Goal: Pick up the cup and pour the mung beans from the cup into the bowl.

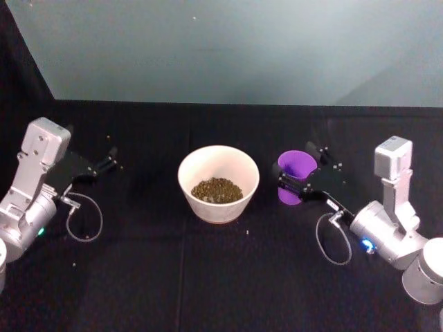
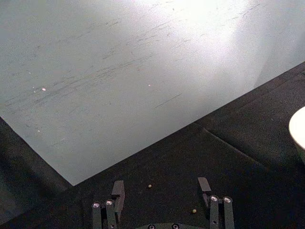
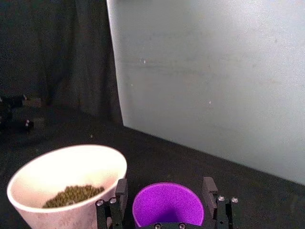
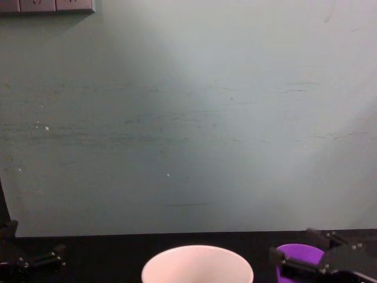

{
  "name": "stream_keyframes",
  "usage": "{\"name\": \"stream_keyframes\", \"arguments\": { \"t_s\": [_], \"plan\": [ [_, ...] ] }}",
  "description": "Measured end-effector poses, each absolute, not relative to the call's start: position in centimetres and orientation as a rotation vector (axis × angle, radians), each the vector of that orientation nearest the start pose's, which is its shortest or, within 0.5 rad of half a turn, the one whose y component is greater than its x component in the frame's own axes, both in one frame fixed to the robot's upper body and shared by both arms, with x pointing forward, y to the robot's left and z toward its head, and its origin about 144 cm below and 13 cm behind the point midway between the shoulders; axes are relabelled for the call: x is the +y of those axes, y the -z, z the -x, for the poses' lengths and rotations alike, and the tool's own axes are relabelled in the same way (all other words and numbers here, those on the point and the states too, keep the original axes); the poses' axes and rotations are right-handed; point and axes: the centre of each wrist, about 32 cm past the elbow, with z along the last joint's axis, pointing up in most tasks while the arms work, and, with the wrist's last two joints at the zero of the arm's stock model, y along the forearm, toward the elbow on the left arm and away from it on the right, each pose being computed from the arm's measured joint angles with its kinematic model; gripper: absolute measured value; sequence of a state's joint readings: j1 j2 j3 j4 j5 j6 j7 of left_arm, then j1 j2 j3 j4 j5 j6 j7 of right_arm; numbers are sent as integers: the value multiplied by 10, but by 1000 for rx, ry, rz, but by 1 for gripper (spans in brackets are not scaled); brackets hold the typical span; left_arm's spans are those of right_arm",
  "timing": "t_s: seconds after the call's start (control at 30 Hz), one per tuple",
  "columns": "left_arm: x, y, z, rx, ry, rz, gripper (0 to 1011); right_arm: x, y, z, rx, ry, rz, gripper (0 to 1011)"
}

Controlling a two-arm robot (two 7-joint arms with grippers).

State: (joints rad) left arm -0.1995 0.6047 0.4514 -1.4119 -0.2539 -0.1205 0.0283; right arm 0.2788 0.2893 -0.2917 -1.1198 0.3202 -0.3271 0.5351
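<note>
Between right hand's fingers, the cup

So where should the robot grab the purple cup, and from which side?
Around its smooth side wall, probably a little below the rim. The cup has no handle and narrows toward its base, so a squeeze across its round body suits it. Coming from the robot's right makes sense, since the bowl stands on its other side. The right gripper already has a finger on each side; the left gripper waits apart.
</note>
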Motion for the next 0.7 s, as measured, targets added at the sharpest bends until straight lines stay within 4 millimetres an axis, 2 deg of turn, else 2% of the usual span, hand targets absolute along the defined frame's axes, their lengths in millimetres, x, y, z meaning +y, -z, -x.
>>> {"name": "stream_keyframes", "arguments": {
  "t_s": [0.37, 0.7],
  "plan": [
    [310, -1140, -489, -285, -1248, -304, 1000, -273, -1126, -511, -181, 926, -74, 1003],
    [310, -1140, -489, -285, -1248, -304, 1000, -288, -1143, -499, -228, 1046, -89, 1002]
  ]
}}
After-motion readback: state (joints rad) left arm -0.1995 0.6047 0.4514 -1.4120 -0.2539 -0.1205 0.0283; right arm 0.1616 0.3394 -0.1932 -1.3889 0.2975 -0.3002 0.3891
